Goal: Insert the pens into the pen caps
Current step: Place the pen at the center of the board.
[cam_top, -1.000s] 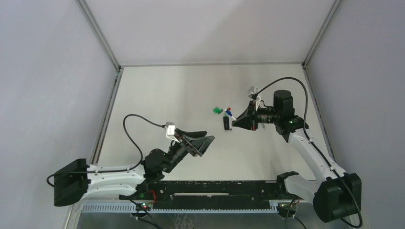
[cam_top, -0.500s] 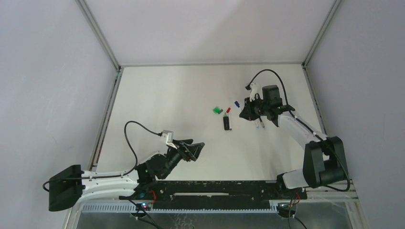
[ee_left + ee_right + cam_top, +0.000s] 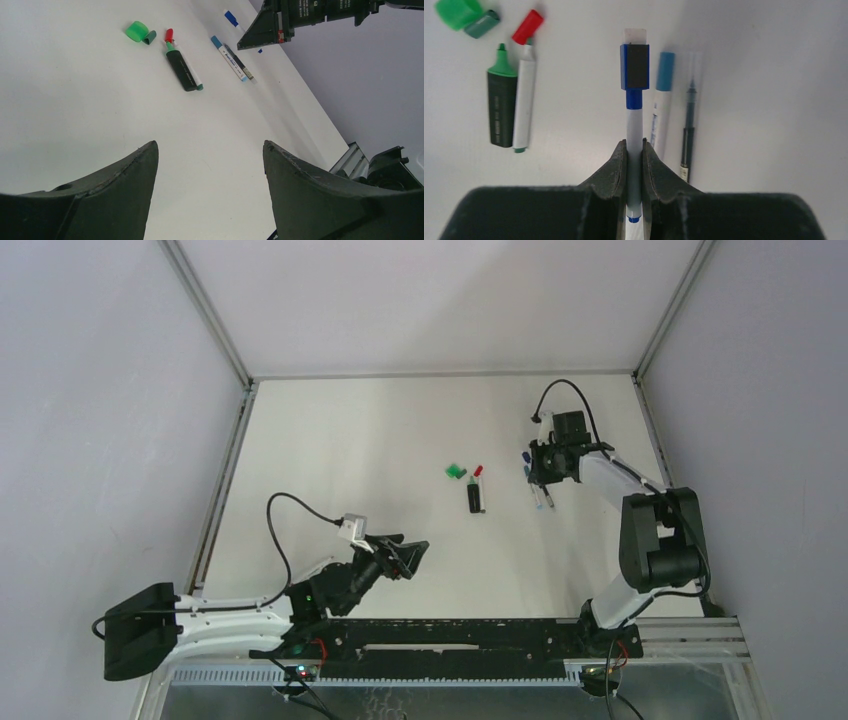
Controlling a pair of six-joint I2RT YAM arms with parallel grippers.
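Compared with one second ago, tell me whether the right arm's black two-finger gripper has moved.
Yes. The right gripper moved right and farther back, away from the black-barrelled green-tipped marker.

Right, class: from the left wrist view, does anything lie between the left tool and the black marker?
Nothing visible does. The left tool is open, and only bare table separates it from the black marker; the green cap lies beyond it, a white pen alongside.
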